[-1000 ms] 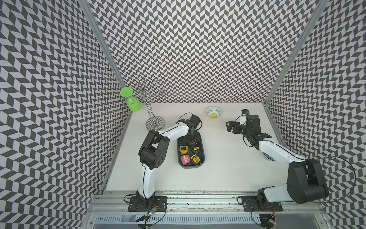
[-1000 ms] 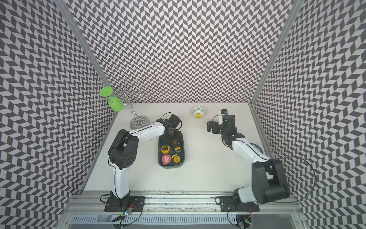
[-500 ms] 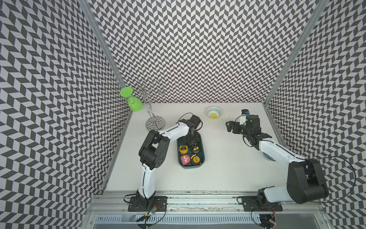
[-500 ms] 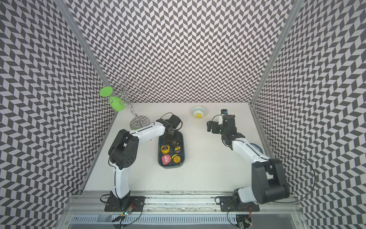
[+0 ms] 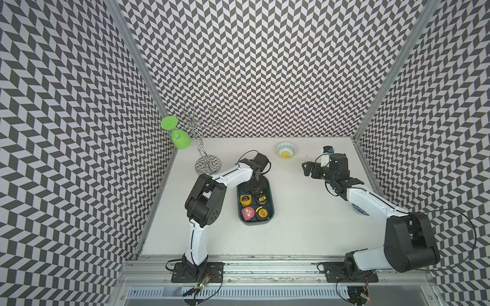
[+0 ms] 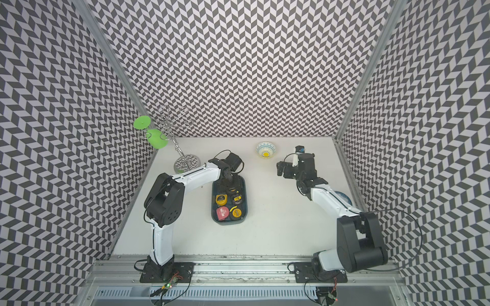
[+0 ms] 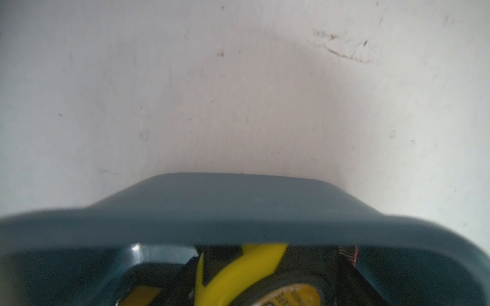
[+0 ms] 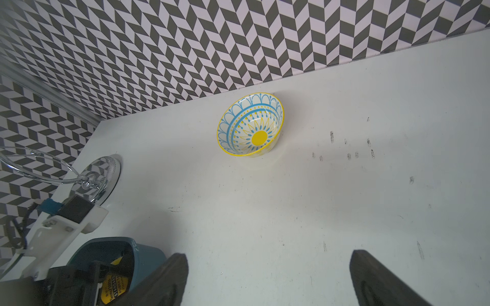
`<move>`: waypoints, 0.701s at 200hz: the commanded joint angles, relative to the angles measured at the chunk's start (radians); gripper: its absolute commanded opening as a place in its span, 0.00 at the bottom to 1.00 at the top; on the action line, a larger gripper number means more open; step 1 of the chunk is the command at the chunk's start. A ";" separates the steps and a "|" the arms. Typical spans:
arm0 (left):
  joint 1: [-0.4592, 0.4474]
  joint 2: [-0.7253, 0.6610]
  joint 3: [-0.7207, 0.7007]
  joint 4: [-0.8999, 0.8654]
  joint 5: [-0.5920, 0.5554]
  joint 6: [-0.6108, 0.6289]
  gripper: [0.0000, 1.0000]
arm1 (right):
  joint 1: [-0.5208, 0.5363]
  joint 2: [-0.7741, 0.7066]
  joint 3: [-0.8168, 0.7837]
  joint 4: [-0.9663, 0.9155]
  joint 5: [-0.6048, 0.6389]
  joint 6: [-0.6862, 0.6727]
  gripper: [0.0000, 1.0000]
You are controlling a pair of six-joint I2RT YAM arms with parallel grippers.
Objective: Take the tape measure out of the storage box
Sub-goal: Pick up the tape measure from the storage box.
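The tape measure (image 7: 265,280) I am after is black with a yellow band and a yellow label. It lies at the far end of the storage box (image 5: 256,223), the end nearest the back wall, and in the left wrist view it sits below the box rim. My left gripper (image 5: 254,188) is down inside that end, pointing at the box floor, with its jaws partly closed and the tape measure between them. I cannot tell whether they actually press on it. The left wrist view is blurred and cut off by the rim, and in both top views my own wrist hides the contact.

Toward my bases the box holds four more in two rows. A yellow measure (image 5: 245,199) and a black measure (image 5: 261,198) lie side by side, then a pink measure (image 5: 248,212) beside a yellow-faced measure (image 5: 262,212). The box lies lengthwise on the white table (image 5: 305,233).

My right gripper (image 8: 267,254) hangs over bare table, well apart from the box, its jaws spread wide with nothing between them. A patterned bowl (image 5: 286,150) stands near the back wall. A wire rack (image 5: 207,165) in the back left corner carries a green cup (image 5: 181,141). A blue bowl (image 5: 358,209) peeks out from under my right forearm.
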 commanded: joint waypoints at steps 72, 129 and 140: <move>-0.008 -0.186 0.053 -0.006 0.006 -0.007 0.00 | 0.017 -0.042 -0.018 0.052 -0.053 0.033 1.00; -0.013 -0.271 0.070 -0.008 0.035 -0.037 0.00 | 0.071 -0.088 -0.041 0.079 -0.115 0.051 0.99; -0.016 -0.287 0.082 -0.009 0.037 -0.044 0.00 | 0.092 -0.102 -0.051 0.089 -0.124 0.061 1.00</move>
